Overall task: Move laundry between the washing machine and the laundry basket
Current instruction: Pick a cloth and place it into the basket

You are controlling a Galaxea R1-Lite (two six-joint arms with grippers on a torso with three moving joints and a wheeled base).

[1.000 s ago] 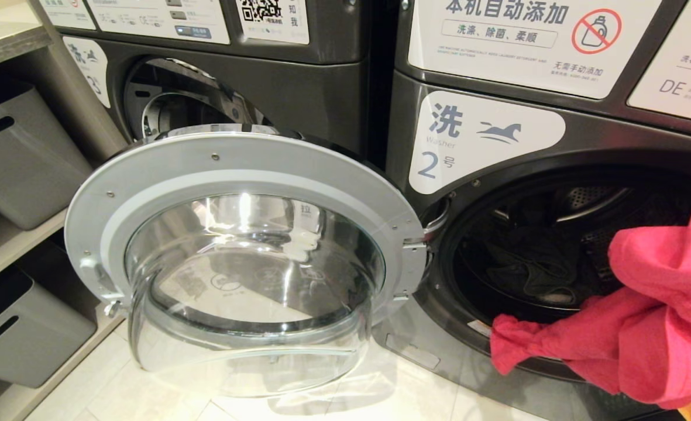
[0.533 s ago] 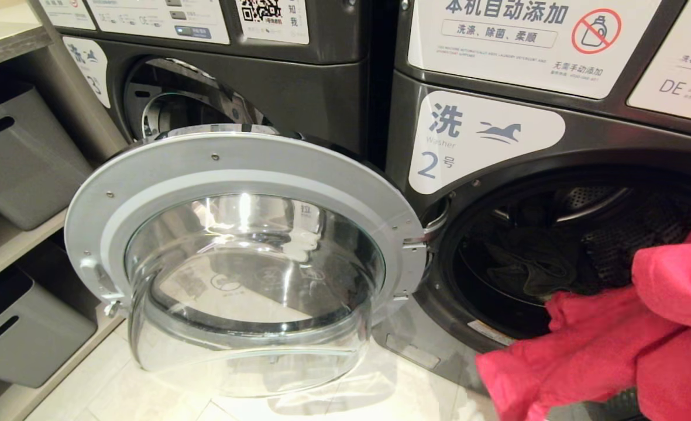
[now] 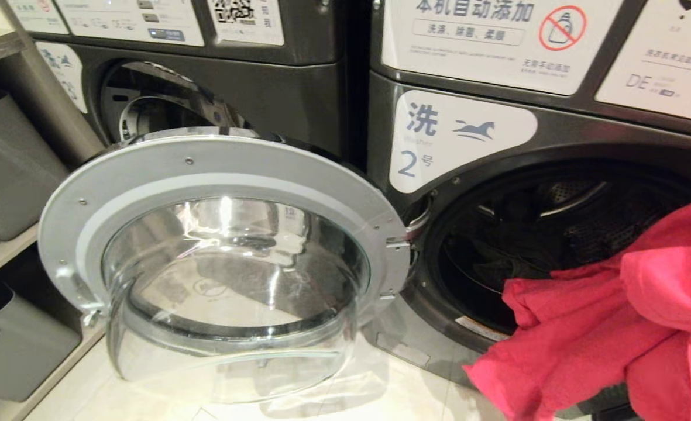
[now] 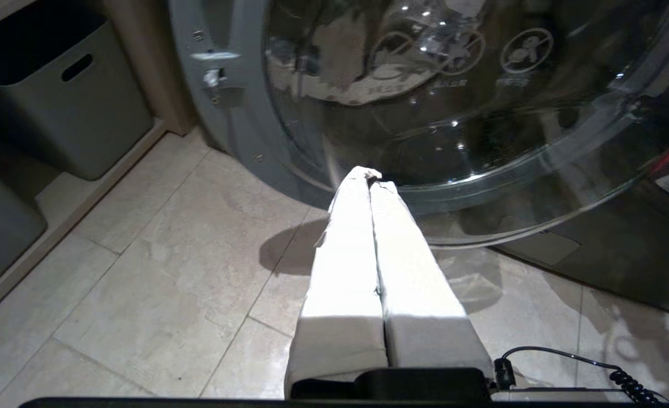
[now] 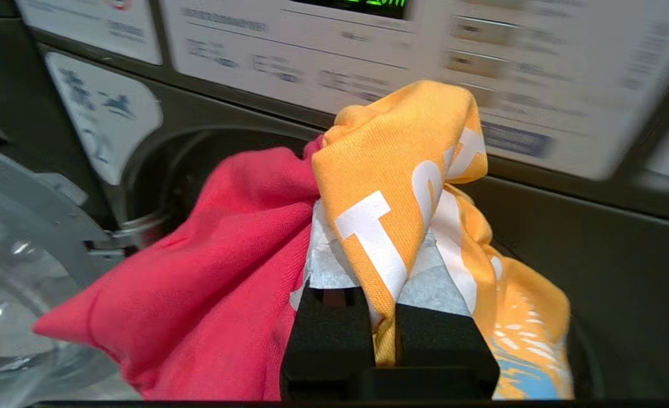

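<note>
Washing machine no. 2 stands with its round glass door swung wide and its dark drum open. A red garment hangs bunched in front of the drum's lower right and hides my right arm in the head view. In the right wrist view my right gripper is shut on an orange garment with white letters, and the red garment drapes beside it. My left gripper is shut and empty, low over the floor near the door glass. The laundry basket is out of view.
Another washer stands to the left behind the open door. Grey storage bins sit on shelves at the far left. The floor is pale tile. A black coiled cable runs beside my left wrist.
The red garment still hangs in front of the opening. The whole head view has slid a little, so the camera has moved.
</note>
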